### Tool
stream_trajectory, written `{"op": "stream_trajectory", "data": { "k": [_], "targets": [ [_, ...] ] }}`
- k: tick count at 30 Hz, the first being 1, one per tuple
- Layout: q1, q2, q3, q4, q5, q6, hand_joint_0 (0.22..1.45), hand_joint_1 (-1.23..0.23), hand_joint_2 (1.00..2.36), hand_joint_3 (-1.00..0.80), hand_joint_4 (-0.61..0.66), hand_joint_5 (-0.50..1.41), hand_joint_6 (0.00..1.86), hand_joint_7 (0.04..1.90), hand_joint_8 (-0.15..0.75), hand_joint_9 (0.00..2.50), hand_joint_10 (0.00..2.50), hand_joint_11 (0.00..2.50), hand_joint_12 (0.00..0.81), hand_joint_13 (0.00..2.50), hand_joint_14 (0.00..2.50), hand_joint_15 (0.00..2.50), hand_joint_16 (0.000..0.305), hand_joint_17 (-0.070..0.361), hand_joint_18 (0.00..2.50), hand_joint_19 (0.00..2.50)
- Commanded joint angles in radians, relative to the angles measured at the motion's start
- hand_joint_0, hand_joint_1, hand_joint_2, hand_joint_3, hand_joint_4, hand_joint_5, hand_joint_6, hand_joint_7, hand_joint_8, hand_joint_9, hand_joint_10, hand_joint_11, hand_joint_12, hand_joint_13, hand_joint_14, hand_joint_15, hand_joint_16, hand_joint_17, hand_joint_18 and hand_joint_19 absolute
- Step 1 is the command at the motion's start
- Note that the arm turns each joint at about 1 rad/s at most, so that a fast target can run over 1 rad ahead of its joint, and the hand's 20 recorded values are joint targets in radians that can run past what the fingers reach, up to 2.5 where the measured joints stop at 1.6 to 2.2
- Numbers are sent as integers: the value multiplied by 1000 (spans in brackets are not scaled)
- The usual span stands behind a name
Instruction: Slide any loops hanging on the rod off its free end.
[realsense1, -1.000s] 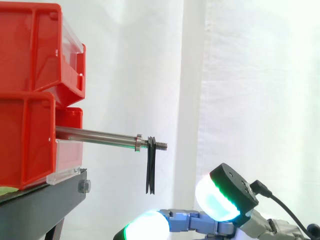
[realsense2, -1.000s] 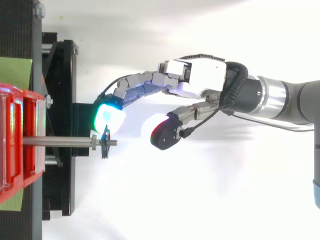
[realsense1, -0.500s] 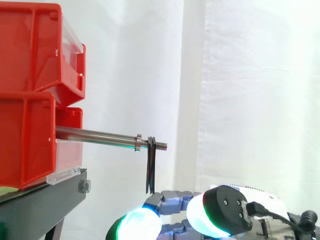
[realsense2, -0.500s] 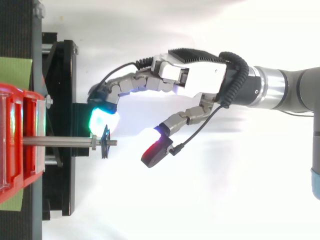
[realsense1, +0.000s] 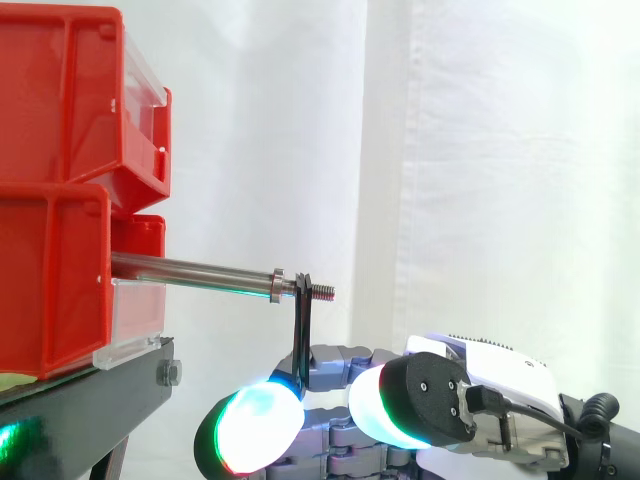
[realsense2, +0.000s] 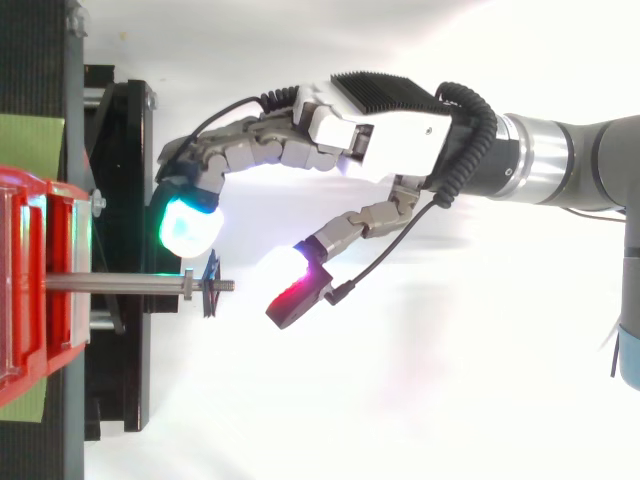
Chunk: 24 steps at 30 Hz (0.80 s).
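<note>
At the free end of the rod (realsense1: 190, 270), just inside its threaded tip, the black loops (realsense1: 301, 335) hang straight down, bunched beside a small collar (realsense1: 277, 285). The rod sticks out of the red bins (realsense1: 50, 200) on the black stand (realsense1: 90, 405). Its long axis runs from 9 o'clock to 3 o'clock in both views, with the free end at 3 o'clock. The loops must therefore travel toward 3 o'clock to come off, and only a short stretch of thread lies ahead of them.

In the top view the hand (realsense2: 390, 130) comes in from 3 o'clock, and the loops lie at about 8 o'clock from its palm. One cyan-glowing pad (realsense2: 190, 225) sits just beside the rod at about 11 o'clock from the loops, slightly to their bin side. The thumb's red-lit pad (realsense2: 297, 295) is out past the rod's tip at about 3 o'clock, apart from it. In the side view the hand is below the rod, at 6 o'clock, and the loops' lower ends drop down among its fingers; I cannot tell whether they touch.

The hand is spread wide, fingers loosely arched and thumb well apart from them, grasping nothing. By my reading, the pad on the bin side is placed to sweep the loops toward 3 o'clock once it moves across to meet them.
</note>
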Motion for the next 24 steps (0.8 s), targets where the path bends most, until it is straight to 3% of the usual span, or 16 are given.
{"op": "stream_trajectory", "data": {
  "k": [1,24],
  "targets": [
    [2,1,3,3,0,-5,536,-650,1008,-404,278,-169,503,992,262,559,10,258,354,445,5,139,56,127,492,281],
    [8,1,37,-10,0,-5,537,-648,1008,-403,276,-166,503,1007,260,564,10,269,352,448,5,130,57,127,505,288]
  ]
}}
